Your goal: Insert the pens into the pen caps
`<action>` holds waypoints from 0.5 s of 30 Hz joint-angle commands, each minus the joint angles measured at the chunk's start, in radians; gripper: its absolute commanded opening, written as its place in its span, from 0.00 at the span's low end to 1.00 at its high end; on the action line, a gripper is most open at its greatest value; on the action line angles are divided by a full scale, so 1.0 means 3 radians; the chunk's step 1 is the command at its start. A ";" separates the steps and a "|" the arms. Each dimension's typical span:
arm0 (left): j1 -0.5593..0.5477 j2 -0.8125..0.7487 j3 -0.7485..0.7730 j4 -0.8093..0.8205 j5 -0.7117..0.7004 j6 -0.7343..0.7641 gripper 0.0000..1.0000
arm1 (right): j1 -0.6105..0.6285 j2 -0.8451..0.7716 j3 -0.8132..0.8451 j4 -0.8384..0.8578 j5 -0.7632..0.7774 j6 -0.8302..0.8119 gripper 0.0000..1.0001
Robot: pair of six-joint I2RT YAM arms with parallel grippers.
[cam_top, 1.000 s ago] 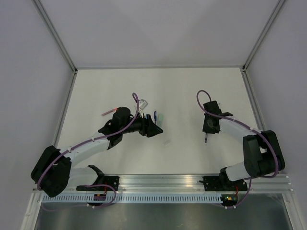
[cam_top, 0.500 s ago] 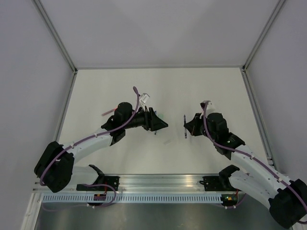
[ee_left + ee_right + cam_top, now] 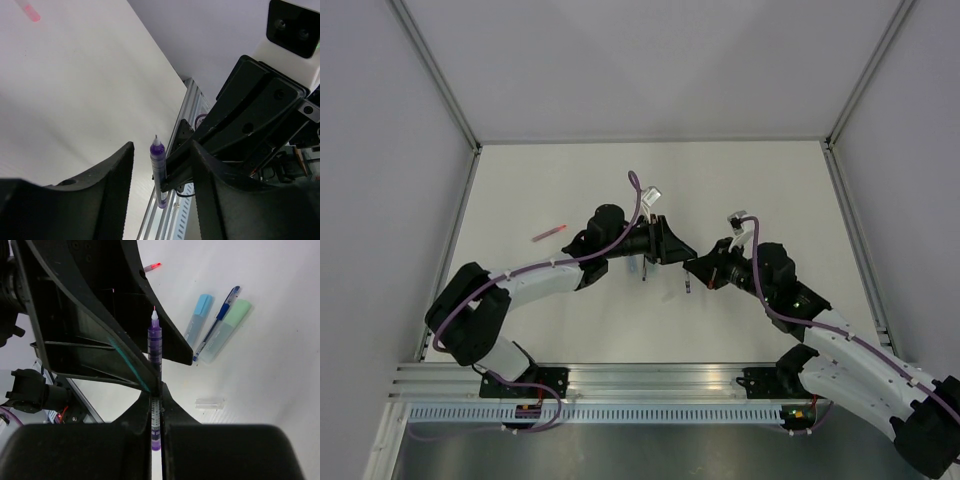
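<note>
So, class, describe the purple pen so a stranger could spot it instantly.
Start at the middle of the white table. There the right end effector is shut on a thin purple plastic pen with a white tip. The blue pen beside the pale caps lies loose; this one is gripped.

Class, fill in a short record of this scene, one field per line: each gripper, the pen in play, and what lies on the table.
left gripper: open, one jaw on either side of the purple pen, gaps showing on both sides
right gripper: shut on the purple pen
purple pen: uncapped, pale tip pointing away from the right gripper
on the table: blue pen between light blue cap and green cap; clear cap nearby
red pen: alone, apart from the rest
</note>
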 commanded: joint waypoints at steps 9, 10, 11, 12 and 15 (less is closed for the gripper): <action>-0.0067 0.0126 0.0155 0.0435 0.0202 -0.0255 0.02 | 0.0033 -0.0109 0.0108 -0.0046 -0.0223 -0.0036 0.27; -0.0067 0.0106 0.0155 0.0424 0.0208 -0.0245 0.02 | 0.0033 -0.0099 0.0128 -0.0163 -0.0294 -0.0103 0.29; -0.0067 0.0090 0.0155 0.0404 0.0198 -0.0229 0.02 | 0.0033 -0.0094 0.0133 -0.0190 -0.0340 -0.0139 0.31; -0.0067 0.0075 0.0155 0.0394 0.0218 -0.0214 0.02 | 0.0033 -0.0088 0.0133 -0.0296 -0.0416 -0.0159 0.32; -0.0073 0.0039 0.0165 0.0348 0.0223 -0.0178 0.02 | 0.0033 -0.0119 0.0077 -0.0400 -0.0458 -0.0190 0.33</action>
